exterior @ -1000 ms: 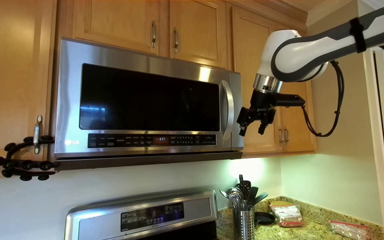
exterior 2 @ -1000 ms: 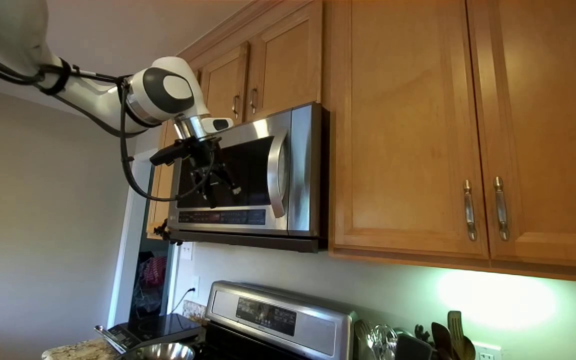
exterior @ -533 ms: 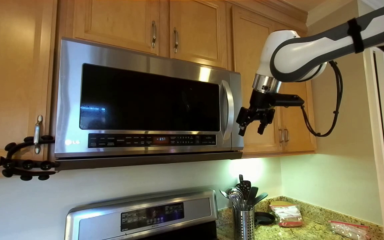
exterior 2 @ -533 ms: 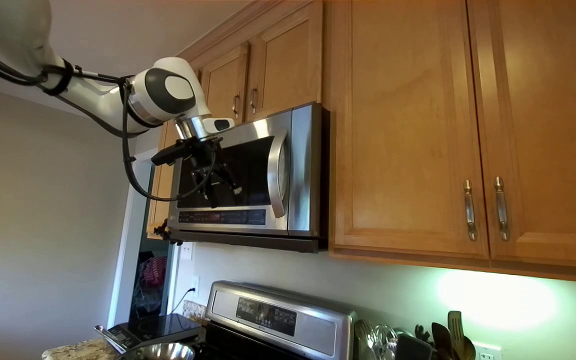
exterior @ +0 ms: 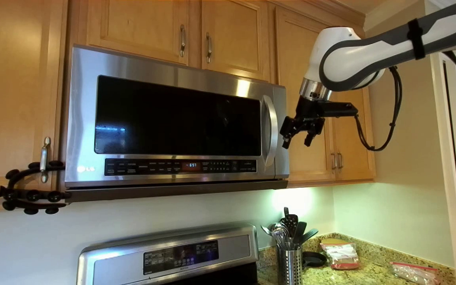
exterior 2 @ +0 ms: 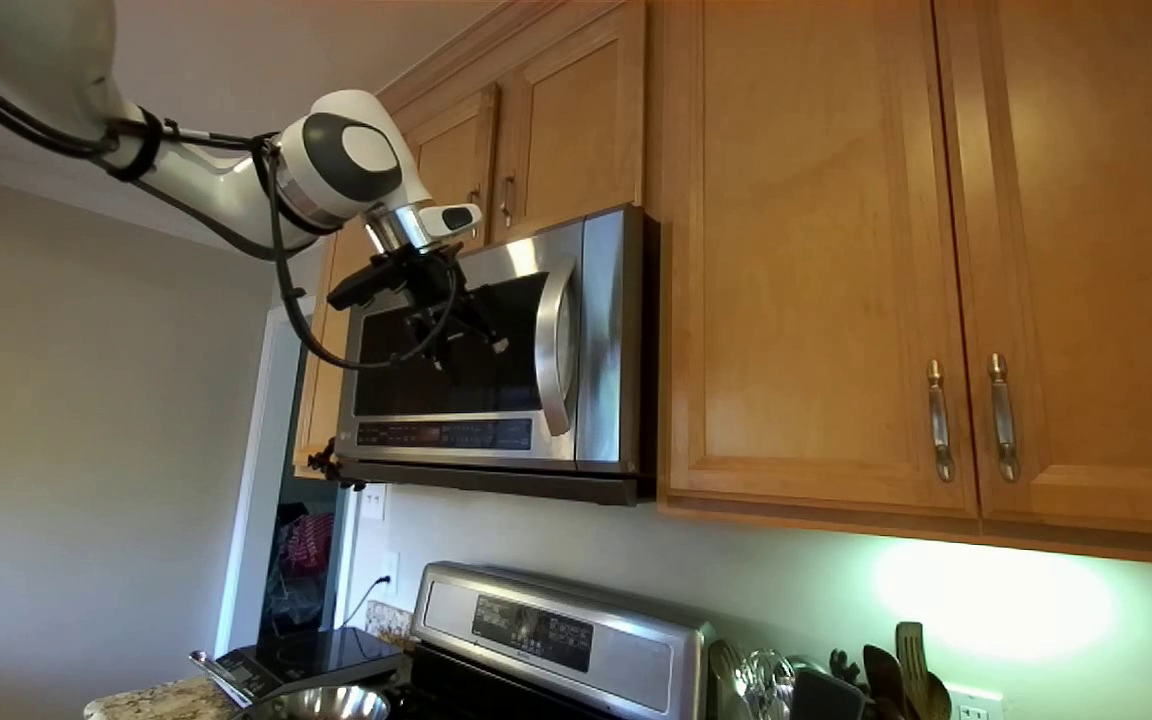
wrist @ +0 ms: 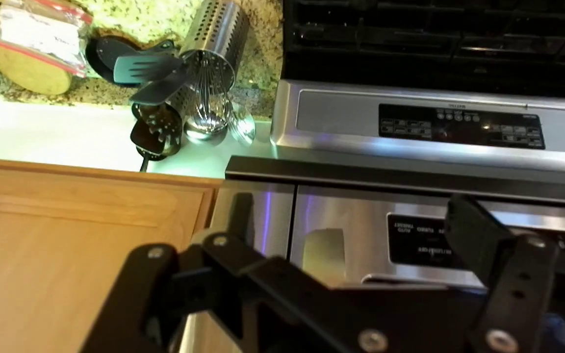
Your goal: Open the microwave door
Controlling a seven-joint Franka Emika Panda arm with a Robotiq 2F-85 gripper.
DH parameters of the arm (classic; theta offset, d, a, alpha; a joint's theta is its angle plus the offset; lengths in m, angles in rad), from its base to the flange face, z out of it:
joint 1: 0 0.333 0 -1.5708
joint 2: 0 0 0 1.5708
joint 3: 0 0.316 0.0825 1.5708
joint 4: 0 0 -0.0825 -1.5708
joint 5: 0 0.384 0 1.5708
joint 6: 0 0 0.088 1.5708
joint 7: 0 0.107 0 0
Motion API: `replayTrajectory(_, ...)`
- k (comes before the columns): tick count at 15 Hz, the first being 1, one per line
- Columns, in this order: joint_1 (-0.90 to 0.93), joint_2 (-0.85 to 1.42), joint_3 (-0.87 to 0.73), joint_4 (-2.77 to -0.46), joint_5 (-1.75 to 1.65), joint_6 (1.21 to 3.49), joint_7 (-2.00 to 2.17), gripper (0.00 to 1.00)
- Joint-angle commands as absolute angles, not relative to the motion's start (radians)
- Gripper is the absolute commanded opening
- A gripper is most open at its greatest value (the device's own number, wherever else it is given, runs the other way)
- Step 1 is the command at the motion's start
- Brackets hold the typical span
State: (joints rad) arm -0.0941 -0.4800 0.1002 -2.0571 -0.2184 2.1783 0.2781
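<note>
The microwave door (exterior: 176, 118) is closed, with a dark glass window and a steel frame. Its curved vertical steel handle (exterior: 271, 130) is at the right end; it also shows in an exterior view (exterior 2: 553, 350). My gripper (exterior: 297, 141) points down, open and empty, apart from the handle. In an exterior view the gripper (exterior 2: 469, 352) is in front of the door window, left of the handle. In the wrist view the open fingers (wrist: 351, 203) frame the handle's lower end (wrist: 324, 252), which shows behind them. The fingers and gripper body hide the rest of the handle.
Light wooden cabinets (exterior: 232, 39) surround the microwave. The steel stove panel (exterior: 168, 261) is below. A utensil holder (exterior: 290, 263) and bagged items (exterior: 341, 255) stand on the granite counter. A black flexible tripod (exterior: 34, 194) hangs at the microwave's far left.
The arm and gripper have risen and shifted slightly toward the handle, most of it in the last half second. The gripper stays open. The door has not moved.
</note>
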Motion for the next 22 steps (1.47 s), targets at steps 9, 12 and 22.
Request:
replayTrajectory(9, -0.111, -0.26, 0.035, -1.861, -0.223, 2.389, 0.264, 1.0)
replayTrajectory(12, -0.099, -0.212, 0.018, -1.821, -0.205, 2.411, 0.244, 1.0)
replayTrajectory(22, -0.086, -0.163, 0.019, -1.746, -0.209, 2.392, 0.238, 0.5)
